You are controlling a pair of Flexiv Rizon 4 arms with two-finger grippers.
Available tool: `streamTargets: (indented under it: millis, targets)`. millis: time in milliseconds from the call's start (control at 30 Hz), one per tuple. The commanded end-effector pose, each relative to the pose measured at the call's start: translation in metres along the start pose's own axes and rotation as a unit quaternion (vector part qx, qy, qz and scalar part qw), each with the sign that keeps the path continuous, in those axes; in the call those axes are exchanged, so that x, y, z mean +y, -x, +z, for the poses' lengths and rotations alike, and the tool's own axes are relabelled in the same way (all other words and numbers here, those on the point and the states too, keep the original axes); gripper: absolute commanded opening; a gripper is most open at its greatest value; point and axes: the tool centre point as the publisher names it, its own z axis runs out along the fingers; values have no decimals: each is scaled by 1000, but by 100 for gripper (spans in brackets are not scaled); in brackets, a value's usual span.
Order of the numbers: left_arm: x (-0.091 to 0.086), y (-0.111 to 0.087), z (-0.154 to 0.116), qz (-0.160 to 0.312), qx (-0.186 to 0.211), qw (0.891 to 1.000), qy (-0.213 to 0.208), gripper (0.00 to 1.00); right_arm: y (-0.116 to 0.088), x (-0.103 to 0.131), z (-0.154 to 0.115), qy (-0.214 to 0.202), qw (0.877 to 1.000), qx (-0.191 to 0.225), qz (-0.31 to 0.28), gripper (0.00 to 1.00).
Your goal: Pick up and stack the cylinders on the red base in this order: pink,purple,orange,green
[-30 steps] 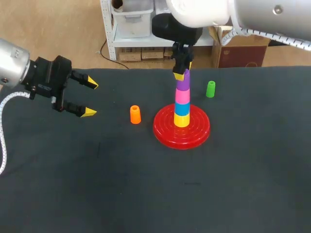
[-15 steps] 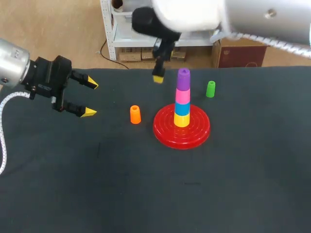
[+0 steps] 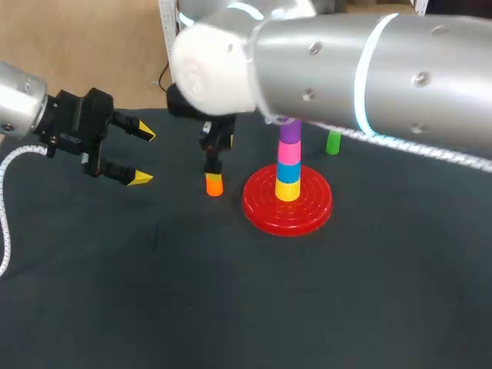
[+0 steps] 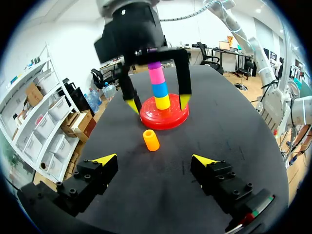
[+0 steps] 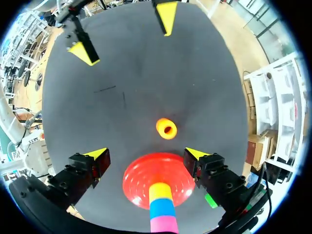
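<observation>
table [image 3: 231,307]: dark cloth surface; carries all the parts listed below.
right arm [image 3: 369,69]: enters from 3 o'clock, crosses above the stack and ends past the table's middle.
left arm [image 3: 15,108]: enters from 9 o'clock, held above the table's 9 o'clock side.
red base [image 3: 261,207]: round ribbed disc, just to 3 o'clock of the table's middle.
stack on the base, bottom to top: yellow cylinder [image 3: 287,190], blue cylinder [image 3: 287,173], pink cylinder [image 3: 288,153], purple cylinder [image 3: 290,132]; upright, with the top partly hidden by the right arm.
left gripper [image 3: 143,155]: fingers spread wide with nothing between them; well apart from the orange cylinder, at its 9 o'clock.
right gripper [image 5: 146,154]: fingers spread and pointing down, above the orange cylinder and not touching it.
orange cylinder [image 3: 214,184]: upright on the cloth, near the base at its 9 o'clock, open end up; in the right wrist view it lies ahead of the spread fingers.
green cylinder [image 3: 333,142]: upright on the cloth, at 1 o'clock of the base, apart from it.
</observation>
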Motion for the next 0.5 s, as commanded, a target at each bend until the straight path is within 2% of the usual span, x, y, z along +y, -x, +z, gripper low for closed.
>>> streamTargets:
  millis: [33, 500]
  targets:
    - [-1, -1, 0, 1, -1, 1000, 2, 100, 11, -7, 14, 5, 1000, 10, 4, 100]
    - [-1, -1, 0, 1, -1, 1000, 2, 100, 10, -18, 30, -10, 1000, -4, 26, 100]
